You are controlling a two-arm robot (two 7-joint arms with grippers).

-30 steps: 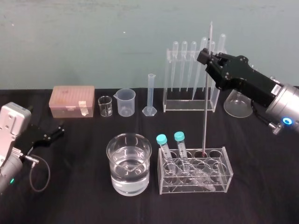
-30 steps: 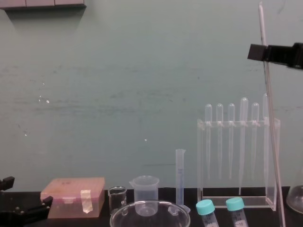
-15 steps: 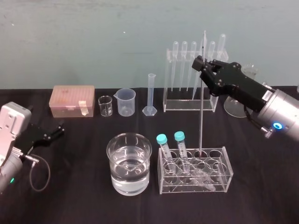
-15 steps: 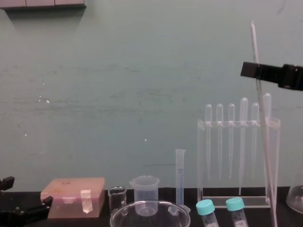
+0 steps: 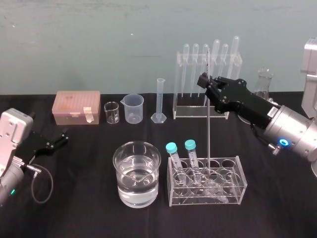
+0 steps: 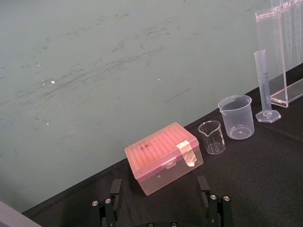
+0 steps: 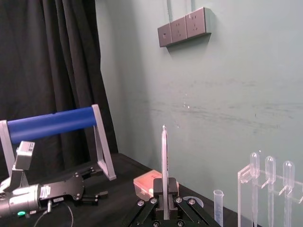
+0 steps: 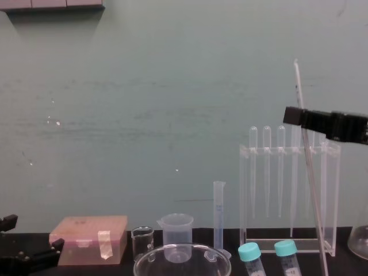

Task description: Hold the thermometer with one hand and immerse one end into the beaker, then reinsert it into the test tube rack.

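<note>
Thermometer [image 5: 208,134], grasped by the right hand [image 5: 204,80], reaches into the test tube rack [image 5: 233,186]; left hand [image 5: 58,140] lies released aside.

Cut off or hidden
In the chest view the thermometer [image 8: 312,172] runs off the bottom edge and the beaker [image 8: 181,247] shows just its rim. In the head view, which hole of the rack [image 5: 230,188] takes the tip cannot be told.

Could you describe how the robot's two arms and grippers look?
The right gripper is black and angular, on a silver-grey round wrist bearing a blue glowing ring. The left gripper is also black, on a pale grey boxy wrist with a green light and a looped black cable.
</note>
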